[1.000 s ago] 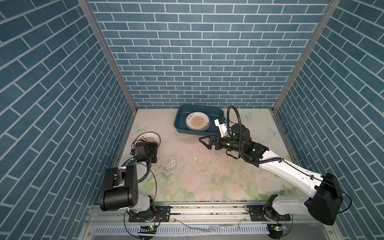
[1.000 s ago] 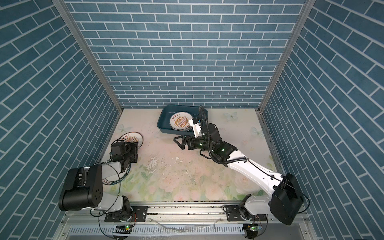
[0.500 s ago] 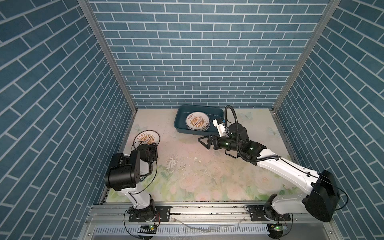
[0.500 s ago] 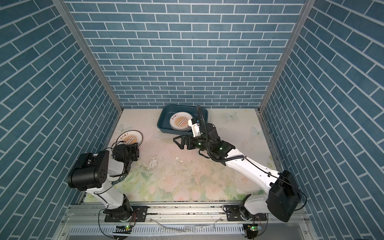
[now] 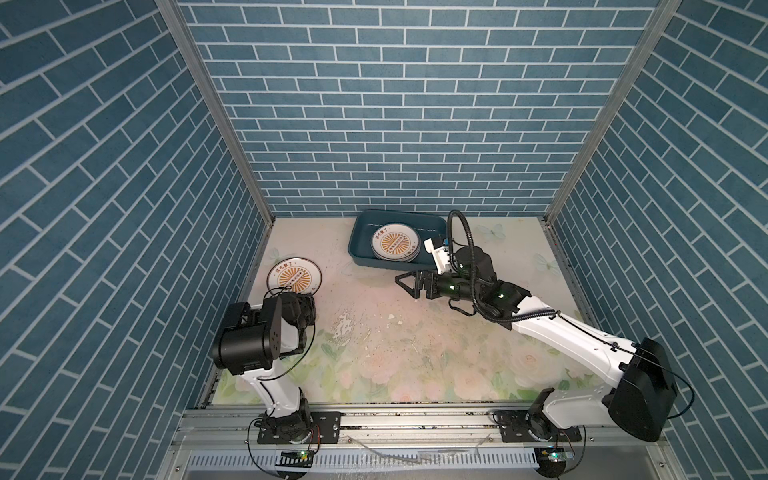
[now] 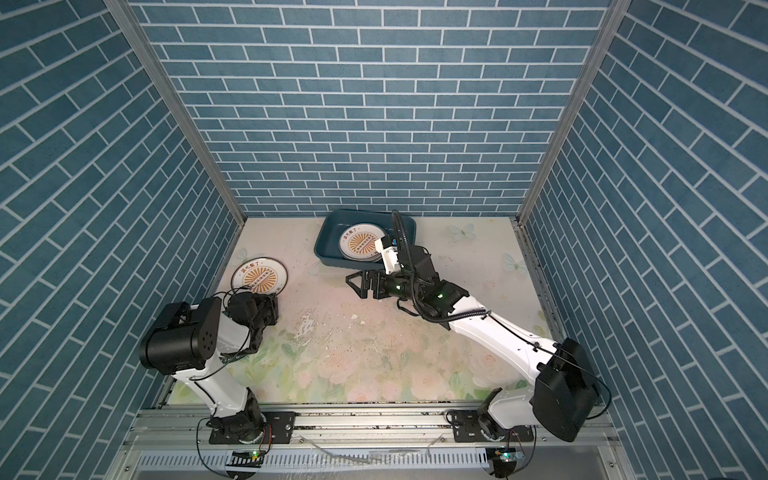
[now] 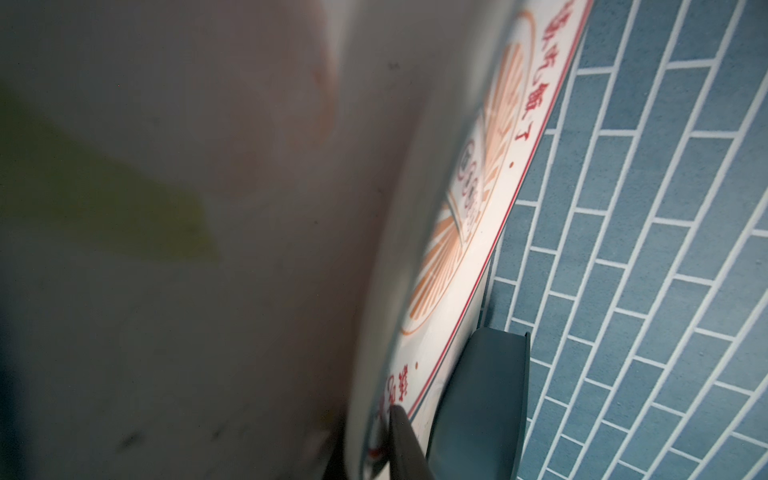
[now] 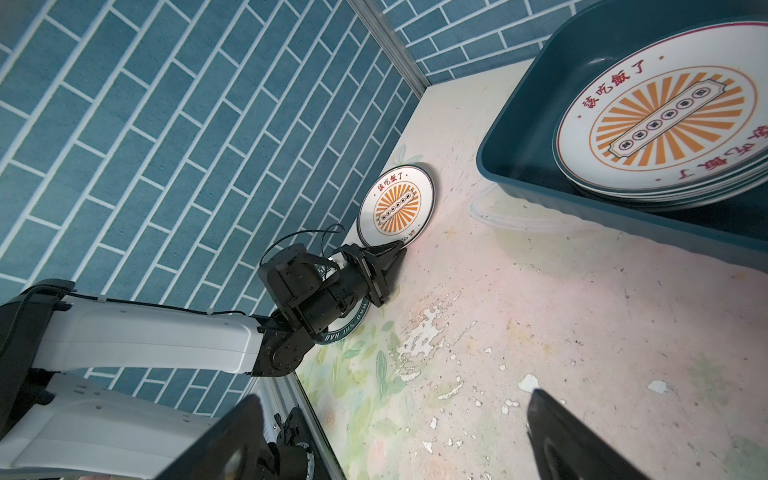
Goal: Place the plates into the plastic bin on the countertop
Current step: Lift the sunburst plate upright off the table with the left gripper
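A white plate with an orange sunburst centre [image 5: 294, 276] [image 6: 259, 276] [image 8: 397, 210] sits at the left of the flowered countertop [image 5: 415, 353], by the side wall. My left gripper [image 8: 395, 250] [image 7: 386, 415] is shut on its near rim, with one dark finger [image 7: 401, 432] on the plate's face. A green-lettered plate [image 8: 345, 332] lies mostly hidden under the left wrist. The dark teal plastic bin [image 5: 361, 245] [image 6: 328, 245] [image 8: 511, 137] stands at the back and holds a stack of plates [image 5: 395, 248] [image 6: 360, 246] [image 8: 665, 112]. In front of the bin, above the countertop, my right gripper [image 5: 405, 286] [image 6: 354, 287] [image 8: 392, 399] is open and holds nothing.
Blue brick walls close in the left, back and right sides. The held plate is close to the left wall [image 5: 232, 249]. The countertop's print is scuffed and flaking in the middle [image 5: 345, 328]. A metal rail [image 5: 415, 415] runs along the front edge.
My left gripper has closed onto the sunburst plate's rim while moving down a little. The right arm has shifted slightly leftward, still open.
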Controlling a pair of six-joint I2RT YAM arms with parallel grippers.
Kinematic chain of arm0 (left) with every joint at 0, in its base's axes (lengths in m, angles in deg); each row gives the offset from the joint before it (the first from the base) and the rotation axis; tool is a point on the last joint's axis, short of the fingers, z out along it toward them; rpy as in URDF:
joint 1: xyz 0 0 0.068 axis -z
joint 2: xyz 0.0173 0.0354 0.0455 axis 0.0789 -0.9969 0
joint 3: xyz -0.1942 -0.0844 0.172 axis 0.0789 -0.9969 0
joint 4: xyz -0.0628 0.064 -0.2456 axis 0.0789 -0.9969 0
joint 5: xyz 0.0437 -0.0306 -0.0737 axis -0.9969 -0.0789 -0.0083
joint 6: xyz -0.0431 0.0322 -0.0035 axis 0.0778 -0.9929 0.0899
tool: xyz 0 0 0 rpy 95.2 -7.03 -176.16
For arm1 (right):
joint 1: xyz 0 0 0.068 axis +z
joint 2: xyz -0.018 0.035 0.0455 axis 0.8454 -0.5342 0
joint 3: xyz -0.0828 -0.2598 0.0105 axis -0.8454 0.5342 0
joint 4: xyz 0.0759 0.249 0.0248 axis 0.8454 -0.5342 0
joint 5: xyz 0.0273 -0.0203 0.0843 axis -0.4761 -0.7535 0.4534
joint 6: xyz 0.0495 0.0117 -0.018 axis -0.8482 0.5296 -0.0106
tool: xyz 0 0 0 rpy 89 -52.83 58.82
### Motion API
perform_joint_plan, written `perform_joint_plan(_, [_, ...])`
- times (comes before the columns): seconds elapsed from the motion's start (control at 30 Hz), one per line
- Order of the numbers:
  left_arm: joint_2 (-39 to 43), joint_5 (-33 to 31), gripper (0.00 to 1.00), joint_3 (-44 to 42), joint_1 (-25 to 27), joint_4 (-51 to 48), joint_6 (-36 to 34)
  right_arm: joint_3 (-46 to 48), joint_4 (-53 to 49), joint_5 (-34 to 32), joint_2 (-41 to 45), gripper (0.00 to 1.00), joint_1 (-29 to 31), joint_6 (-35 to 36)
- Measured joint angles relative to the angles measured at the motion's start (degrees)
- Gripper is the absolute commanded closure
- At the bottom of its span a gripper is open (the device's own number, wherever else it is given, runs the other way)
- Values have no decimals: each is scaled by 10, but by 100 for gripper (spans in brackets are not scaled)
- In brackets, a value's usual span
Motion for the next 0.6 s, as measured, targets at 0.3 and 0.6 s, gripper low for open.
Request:
perform_joint_plan(0.3, [47, 0, 90, 6, -2, -69, -7, 0, 0, 0, -5, 2, 0, 0])
perform_joint_plan(0.6, [127, -2, 94, 36, -3, -214, -38, 0, 0, 0, -5, 1, 0, 0])
